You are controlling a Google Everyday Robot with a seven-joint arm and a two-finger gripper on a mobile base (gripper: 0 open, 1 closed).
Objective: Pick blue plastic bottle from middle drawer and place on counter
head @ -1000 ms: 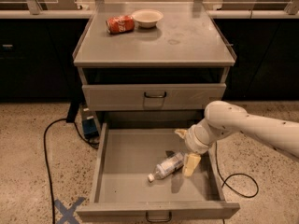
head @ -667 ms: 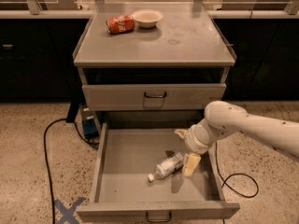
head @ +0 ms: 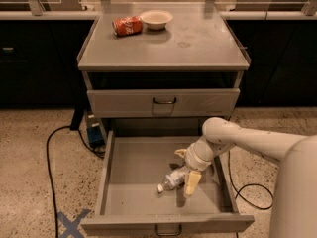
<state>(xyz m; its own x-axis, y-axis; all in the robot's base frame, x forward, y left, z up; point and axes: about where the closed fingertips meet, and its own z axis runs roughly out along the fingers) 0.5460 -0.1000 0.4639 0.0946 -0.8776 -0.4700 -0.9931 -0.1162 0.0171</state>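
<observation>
Inside the open drawer (head: 131,170), the gripper (head: 184,172) is hanging low at the end of the pale arm (head: 247,140), its two yellowish fingers (head: 192,183) standing apart and clamping nothing. The bottle (head: 172,180) is lying on its side on the drawer's bottom, its base end just beside the lower finger and its white cap pointing front-left. Up on the counter (head: 198,46), a red can (head: 127,25) is lying beside a white bowl (head: 156,19). A black cable (head: 48,155) is trailing across the speckled floor (head: 25,182).
</observation>
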